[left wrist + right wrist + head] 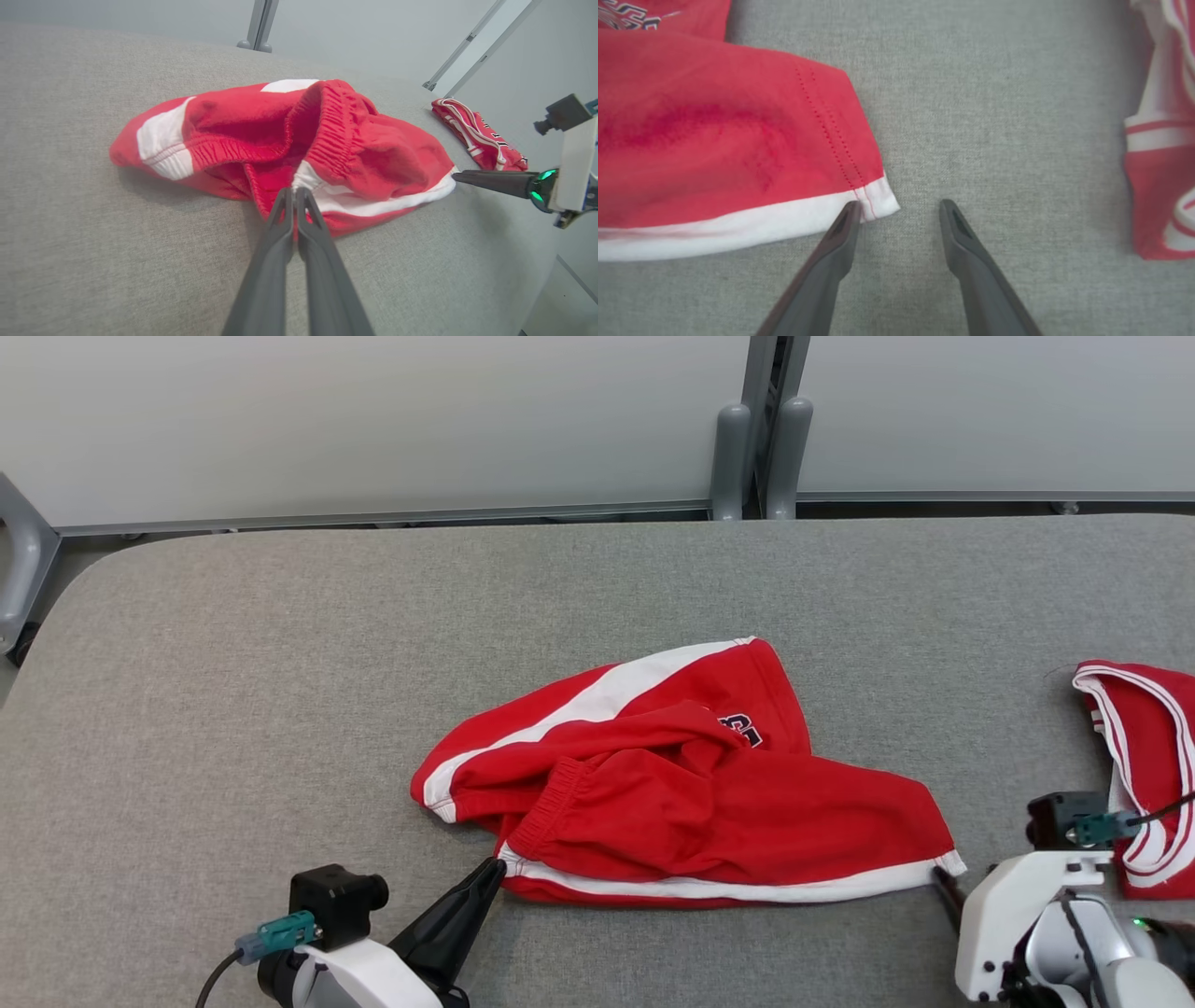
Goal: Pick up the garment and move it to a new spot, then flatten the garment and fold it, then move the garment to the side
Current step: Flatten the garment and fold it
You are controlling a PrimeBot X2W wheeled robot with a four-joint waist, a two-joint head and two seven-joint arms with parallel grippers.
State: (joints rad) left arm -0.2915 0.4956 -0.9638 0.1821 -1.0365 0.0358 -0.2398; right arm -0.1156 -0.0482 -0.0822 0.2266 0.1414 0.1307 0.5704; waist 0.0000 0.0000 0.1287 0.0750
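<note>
Left gripper [492, 875] [294, 192]: the two dark fingers are pressed together, tips nipping the near-left edge of the red garment [691, 793] [373, 154] just where a gathered waistband meets a white stripe. Right gripper [943, 891] [899, 207] [460, 176]: fingers stand apart and low over the cloth-covered surface. In the right wrist view one fingertip touches the white-hemmed corner at the garment's near-right end, and the other has only bare grey fabric under it, so nothing is gripped on this side. The garment [714, 130] looks like a pair of shorts, red with white side stripes and a dark printed mark near its far edge. It lies crumpled and partly folded over itself at about the middle of the grey table [280, 663], its long white-trimmed edge running along the near side between the two grippers. A second red-and-white garment [1144, 765] [476, 135] [1162, 163] lies bunched at the table's right edge, near the right arm but apart from the first piece, with a strip of bare surface between them. Left and far parts of the table are open grey fabric. Behind the table are pale wall panels and two grey upright posts [761, 457].
</note>
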